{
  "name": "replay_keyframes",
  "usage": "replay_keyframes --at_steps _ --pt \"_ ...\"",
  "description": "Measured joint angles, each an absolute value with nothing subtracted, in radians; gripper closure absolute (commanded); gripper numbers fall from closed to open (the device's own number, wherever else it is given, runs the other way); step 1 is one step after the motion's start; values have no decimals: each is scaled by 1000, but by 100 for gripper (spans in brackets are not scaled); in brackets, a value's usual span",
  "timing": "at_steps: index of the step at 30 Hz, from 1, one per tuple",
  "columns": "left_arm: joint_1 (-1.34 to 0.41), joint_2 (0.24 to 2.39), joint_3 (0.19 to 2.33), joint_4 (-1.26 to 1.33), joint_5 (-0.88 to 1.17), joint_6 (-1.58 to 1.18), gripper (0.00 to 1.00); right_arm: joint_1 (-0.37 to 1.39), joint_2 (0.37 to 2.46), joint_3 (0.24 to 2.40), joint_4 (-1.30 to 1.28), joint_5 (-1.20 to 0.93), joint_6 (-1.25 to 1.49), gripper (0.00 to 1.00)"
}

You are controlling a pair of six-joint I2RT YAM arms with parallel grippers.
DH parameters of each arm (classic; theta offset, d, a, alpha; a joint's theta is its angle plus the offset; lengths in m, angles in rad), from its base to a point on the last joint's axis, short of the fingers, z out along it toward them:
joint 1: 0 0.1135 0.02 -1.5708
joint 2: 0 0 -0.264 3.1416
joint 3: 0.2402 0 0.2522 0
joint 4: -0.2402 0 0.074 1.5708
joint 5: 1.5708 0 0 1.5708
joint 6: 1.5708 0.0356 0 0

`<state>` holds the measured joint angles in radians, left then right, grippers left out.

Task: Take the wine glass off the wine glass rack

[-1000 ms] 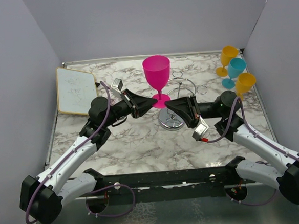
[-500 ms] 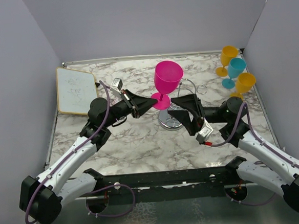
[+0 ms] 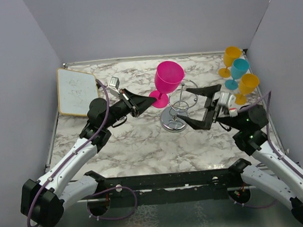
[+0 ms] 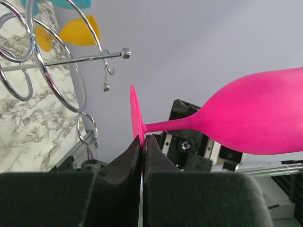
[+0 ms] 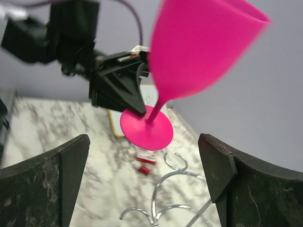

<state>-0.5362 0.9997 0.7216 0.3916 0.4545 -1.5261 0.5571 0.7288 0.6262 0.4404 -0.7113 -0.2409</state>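
Observation:
The pink wine glass (image 3: 170, 77) hangs tilted in the air, its bowl leaning right. My left gripper (image 3: 149, 98) is shut on the rim of its round foot (image 4: 136, 113), the jaws pinching it edge-on (image 4: 142, 139). The chrome wine glass rack (image 3: 180, 102) stands just right of the glass on its domed base (image 3: 173, 123). Its looped rings (image 4: 42, 61) are apart from the glass foot. My right gripper (image 3: 196, 108) is open beside the rack, its fingers (image 5: 71, 161) wide apart with nothing between them; the glass (image 5: 199, 47) is ahead of it.
A small whiteboard (image 3: 77, 91) lies at the back left. Two yellow glasses (image 3: 233, 56) (image 3: 249, 83) and a teal one (image 3: 239, 68) stand at the back right corner. Grey walls enclose the marble table (image 3: 143, 145) on three sides.
The right gripper opened and drew back to the right, away from the glass. The left gripper closed on the foot; the glass tipped from upright to leaning right.

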Motion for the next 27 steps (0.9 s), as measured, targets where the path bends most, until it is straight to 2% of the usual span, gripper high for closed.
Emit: replay_keyframes --at_steps 5,9,23,27 --pt "-536 1005 722 392 452 -1511 100 557 719 761 313 -494 210 1" --pt "-536 1016 722 389 452 -1510 100 557 742 819 306 -475 381 1" --pt "-536 1016 722 387 452 -1517 100 557 1061 985 403 -578 360 0" --pt "-535 1016 722 387 452 -1516 100 557 1109 1044 425 -605 354 4"
